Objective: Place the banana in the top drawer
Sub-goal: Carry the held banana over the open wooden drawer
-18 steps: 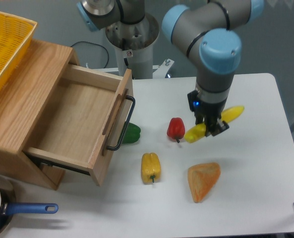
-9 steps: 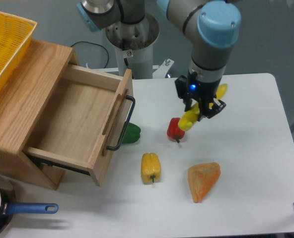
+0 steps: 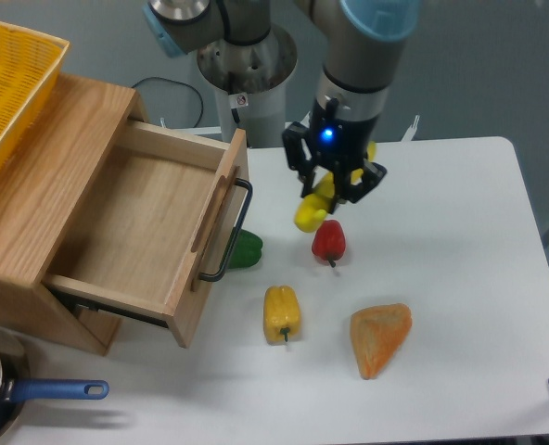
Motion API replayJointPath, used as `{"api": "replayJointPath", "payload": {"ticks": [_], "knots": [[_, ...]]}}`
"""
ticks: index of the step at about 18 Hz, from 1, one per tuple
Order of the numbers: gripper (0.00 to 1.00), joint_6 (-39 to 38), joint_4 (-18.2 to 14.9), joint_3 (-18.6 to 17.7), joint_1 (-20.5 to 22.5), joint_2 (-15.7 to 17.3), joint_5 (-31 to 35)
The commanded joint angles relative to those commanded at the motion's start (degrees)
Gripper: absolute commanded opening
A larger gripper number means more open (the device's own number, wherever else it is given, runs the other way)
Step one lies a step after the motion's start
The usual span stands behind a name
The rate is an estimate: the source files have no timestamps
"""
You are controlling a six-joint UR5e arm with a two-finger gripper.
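Observation:
My gripper (image 3: 333,188) is shut on the banana (image 3: 313,209) and holds it in the air above the table, just above the red bell pepper (image 3: 328,240). The banana is bright yellow; its lower end sticks out below the fingers and a bit of its other end shows behind the wrist. The top drawer (image 3: 154,222) is pulled open to the left of the gripper, light oak with a black bar handle (image 3: 232,232). Its inside is bare wood.
A yellow bell pepper (image 3: 282,313), a green pepper (image 3: 247,249) by the handle and an orange wedge-shaped toy (image 3: 380,337) lie on the white table (image 3: 460,278). A yellow basket (image 3: 10,83) sits on the cabinet. A pan with a blue handle (image 3: 57,390) is at the lower left.
The gripper has lifted the banana off the table and carried it up and to the left, toward the open drawer, turning it more upright.

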Motion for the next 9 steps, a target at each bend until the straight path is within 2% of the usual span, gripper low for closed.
{"api": "replayJointPath", "payload": {"ticks": [9], "knots": [[0.28,-8.9,0.0,0.0,-6.7,0.7,-0.2]]}}
